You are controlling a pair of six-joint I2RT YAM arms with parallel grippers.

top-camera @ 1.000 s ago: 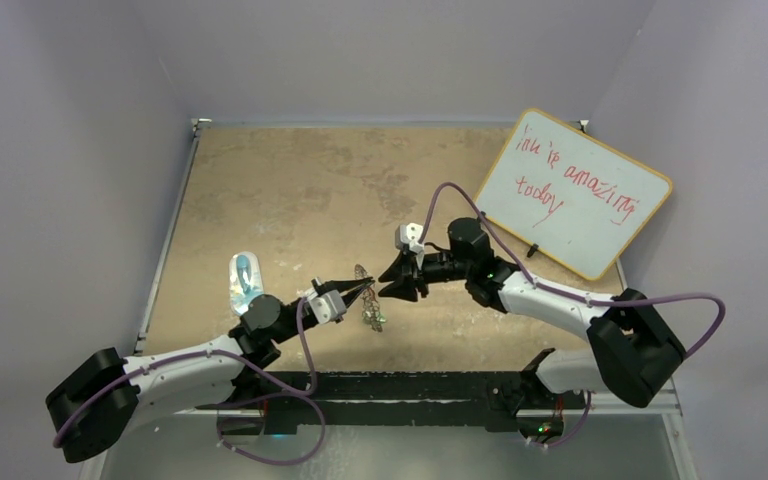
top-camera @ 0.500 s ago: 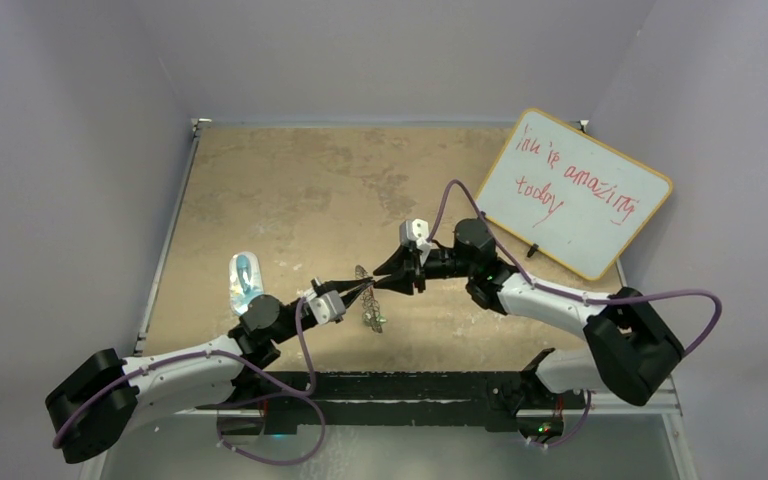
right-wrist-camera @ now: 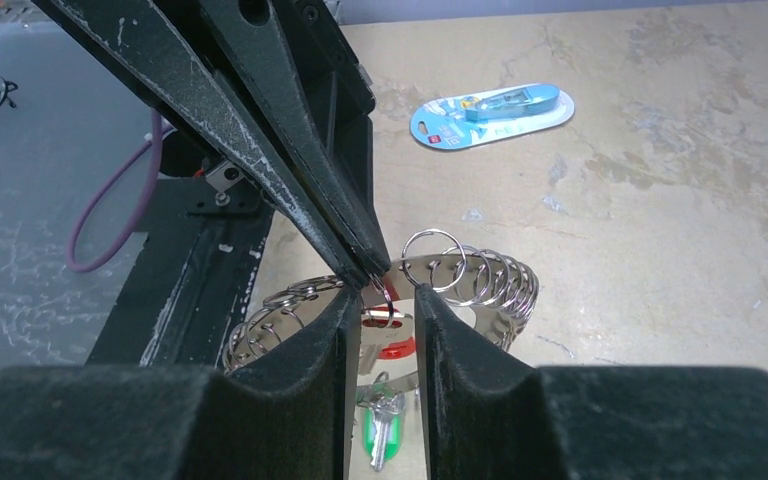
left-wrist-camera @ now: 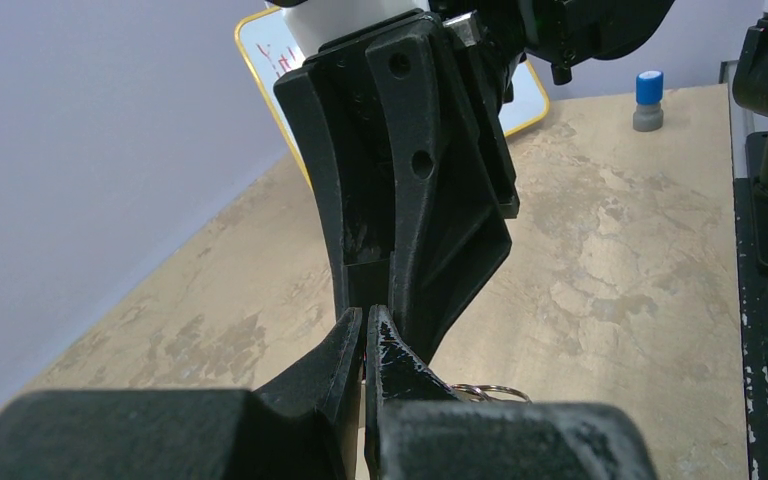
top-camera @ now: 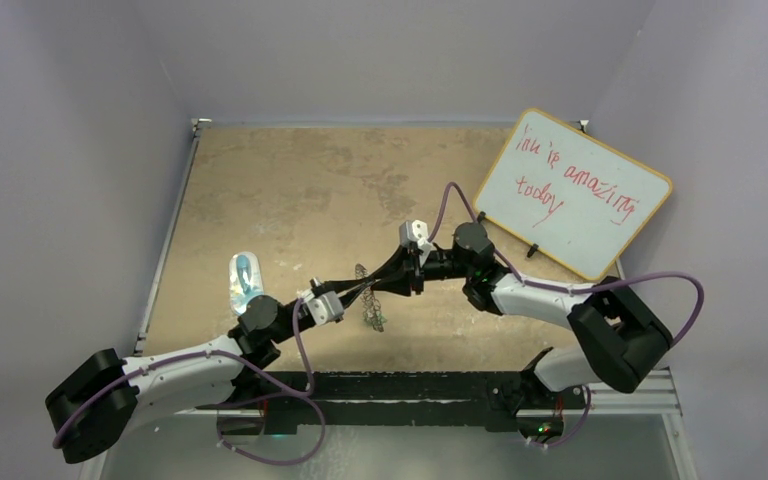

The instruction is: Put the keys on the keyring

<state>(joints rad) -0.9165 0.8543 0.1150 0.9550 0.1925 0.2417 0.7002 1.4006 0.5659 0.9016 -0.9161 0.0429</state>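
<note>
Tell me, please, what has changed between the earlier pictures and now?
The right pincer moved left, up to the left pincer, and its jaws narrowed, now straddling the small loop held there. The left pincer stayed shut on a small loop; keyring and whiteboard did not move.

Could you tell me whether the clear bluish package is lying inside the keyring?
No, the bluish package lies flat on the table well beyond the keyring, apart from it.

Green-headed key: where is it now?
The green-headed key shows low-centre in the right wrist view, between the jaws of the right gripper, just below the red-headed key, near the keyring.
</note>
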